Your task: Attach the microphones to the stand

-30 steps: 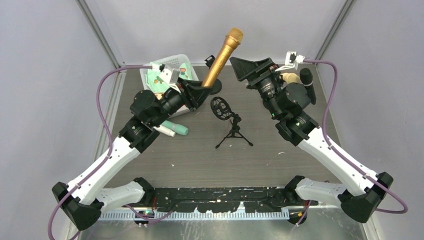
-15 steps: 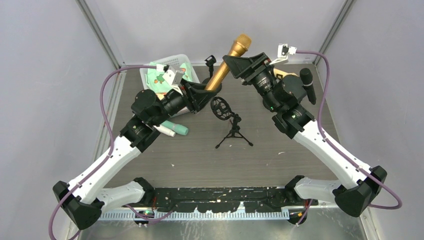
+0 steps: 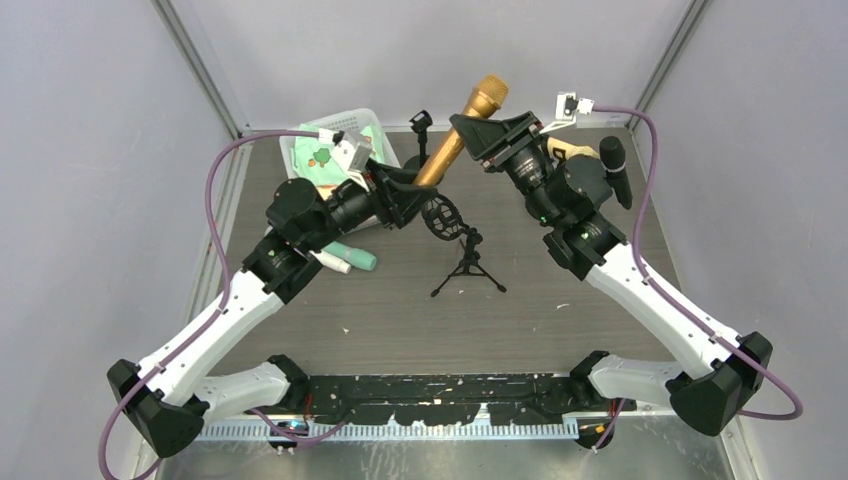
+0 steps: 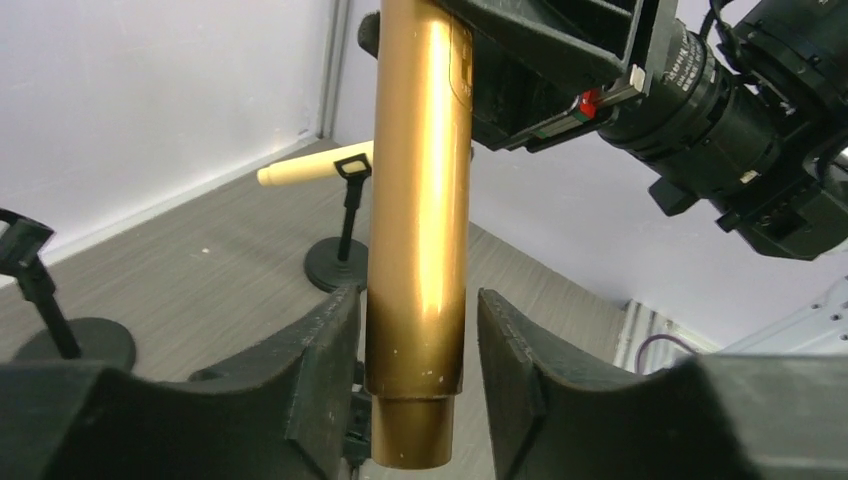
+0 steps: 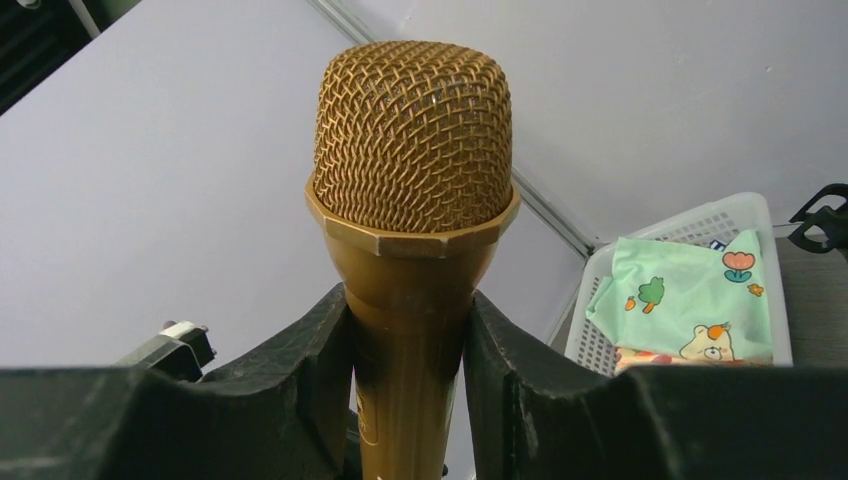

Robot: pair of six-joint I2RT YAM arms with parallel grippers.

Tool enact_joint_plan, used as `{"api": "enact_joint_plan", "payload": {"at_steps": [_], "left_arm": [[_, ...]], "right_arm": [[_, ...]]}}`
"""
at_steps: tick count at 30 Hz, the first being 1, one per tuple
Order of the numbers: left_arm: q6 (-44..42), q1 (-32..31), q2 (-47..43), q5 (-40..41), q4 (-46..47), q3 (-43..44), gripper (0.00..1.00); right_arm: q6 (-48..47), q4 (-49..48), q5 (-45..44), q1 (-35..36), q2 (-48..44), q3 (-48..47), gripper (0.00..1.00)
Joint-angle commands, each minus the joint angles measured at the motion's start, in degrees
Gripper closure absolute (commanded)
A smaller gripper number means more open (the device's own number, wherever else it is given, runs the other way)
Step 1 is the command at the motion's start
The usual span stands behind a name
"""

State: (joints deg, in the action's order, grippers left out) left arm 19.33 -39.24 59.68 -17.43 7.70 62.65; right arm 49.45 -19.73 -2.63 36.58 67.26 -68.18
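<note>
In the overhead view, the left gripper point(image 3: 415, 188) is letting go of the lower end of the gold microphone point(image 3: 446, 154). The microphone is slanting up toward the upper centre of the frame, clear of the table point(image 3: 400, 320). The right gripper point(image 3: 466, 128) is grasping the same microphone just below its mesh head. Under them, at centre, the tripod stand point(image 3: 467, 265) is standing upright with its black shock mount point(image 3: 437, 215) on top. A black microphone point(image 3: 613, 170) and a cream microphone point(image 3: 572, 151) are showing at the upper right, partly behind the right arm. A white basket point(image 3: 345, 116) holding a patterned green cloth point(image 3: 322, 160) is sitting at the upper left.

In the left wrist view, the dark fingers point(image 4: 310, 380) are opening around the gold shaft near its butt end. The one at frame left is lying against it, and a thin sliver is showing beside the other tip. The right gripper is crossing the shaft at the top of the frame. Behind, the cream microphone is resting in a small round-base stand point(image 4: 335, 262).

In the right wrist view, both fingers point(image 5: 300, 390) are pressing on the microphone's neck, with the mesh head rising above them at centre. The basket is showing at the right edge.
</note>
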Motion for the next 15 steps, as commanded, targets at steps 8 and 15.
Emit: {"api": "enact_joint_plan", "payload": {"at_steps": [8, 15], "left_arm": [[5.5, 0.1, 0.4, 13.0, -5.2, 1.3, 0.27], [9.6, 0.1, 3.1, 21.2, -12.2, 2.3, 0.30]], "right_arm": [[-12.2, -6.9, -13.5, -0.4, -7.4, 10.0, 0.99], [-16.4, -12.4, -16.7, -0.4, -9.5, 16.7, 0.99]]}}
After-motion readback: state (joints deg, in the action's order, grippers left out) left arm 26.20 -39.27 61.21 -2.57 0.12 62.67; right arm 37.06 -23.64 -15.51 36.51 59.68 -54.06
